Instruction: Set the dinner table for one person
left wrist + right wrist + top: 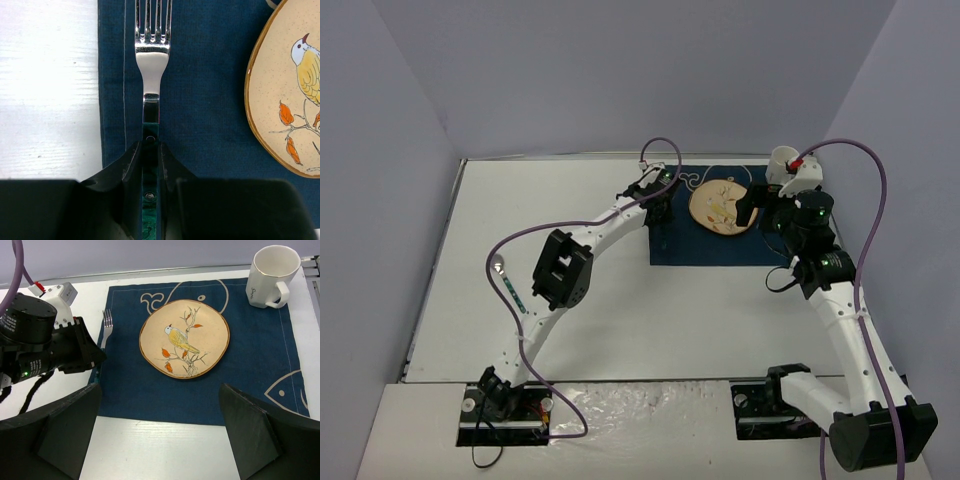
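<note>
There's the left tool [150,148] clamped on the fork [152,60] just left of the plate [184,338], the right tool [160,390] spread wide near the plate, and the white surface [150,450] under the plate's placemat [130,390].

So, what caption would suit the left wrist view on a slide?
Left gripper shut on a fork over the placemat, plate beside it.
</note>
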### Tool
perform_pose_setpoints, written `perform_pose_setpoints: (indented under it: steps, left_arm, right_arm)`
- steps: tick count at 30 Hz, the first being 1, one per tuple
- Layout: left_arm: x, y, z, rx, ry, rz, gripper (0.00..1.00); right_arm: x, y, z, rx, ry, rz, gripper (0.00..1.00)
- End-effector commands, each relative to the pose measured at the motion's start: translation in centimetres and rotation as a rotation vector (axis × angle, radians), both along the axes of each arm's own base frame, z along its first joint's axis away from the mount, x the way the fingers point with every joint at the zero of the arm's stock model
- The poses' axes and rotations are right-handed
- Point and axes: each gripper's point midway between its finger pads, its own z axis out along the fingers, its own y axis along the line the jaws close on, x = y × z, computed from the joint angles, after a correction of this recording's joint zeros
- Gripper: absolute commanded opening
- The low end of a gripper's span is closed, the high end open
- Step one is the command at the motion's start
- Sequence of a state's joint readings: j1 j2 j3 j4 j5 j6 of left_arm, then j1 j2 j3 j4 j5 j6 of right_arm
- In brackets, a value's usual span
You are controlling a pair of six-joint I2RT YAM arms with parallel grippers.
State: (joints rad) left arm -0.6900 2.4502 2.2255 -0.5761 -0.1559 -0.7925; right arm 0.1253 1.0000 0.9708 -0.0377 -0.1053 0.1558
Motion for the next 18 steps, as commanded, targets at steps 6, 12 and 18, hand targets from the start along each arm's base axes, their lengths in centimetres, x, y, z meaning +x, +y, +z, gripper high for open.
perform_pose_setpoints:
  steps: [6, 12, 18]
  left_arm:
    - [1.8, -2.9, 4.0, -0.103, -0.122, -0.012, 0.0]
    - [2.1, -3.3, 3.6, -0.105, -0.128, -0.014, 0.0]
    - [2.0, -3.5, 2.7, -0.103, -0.114, -0.007, 0.0]
  right_arm:
    - [0.0, 0.4, 1.6, -0.009, -0.063, 0.025, 1.0]
    - [-0.1, 0.3, 1.2, -0.009, -0.057, 0.021, 1.0]
    - [-0.1, 0.3, 0.9, -0.013, -0.051, 0.018, 1.0]
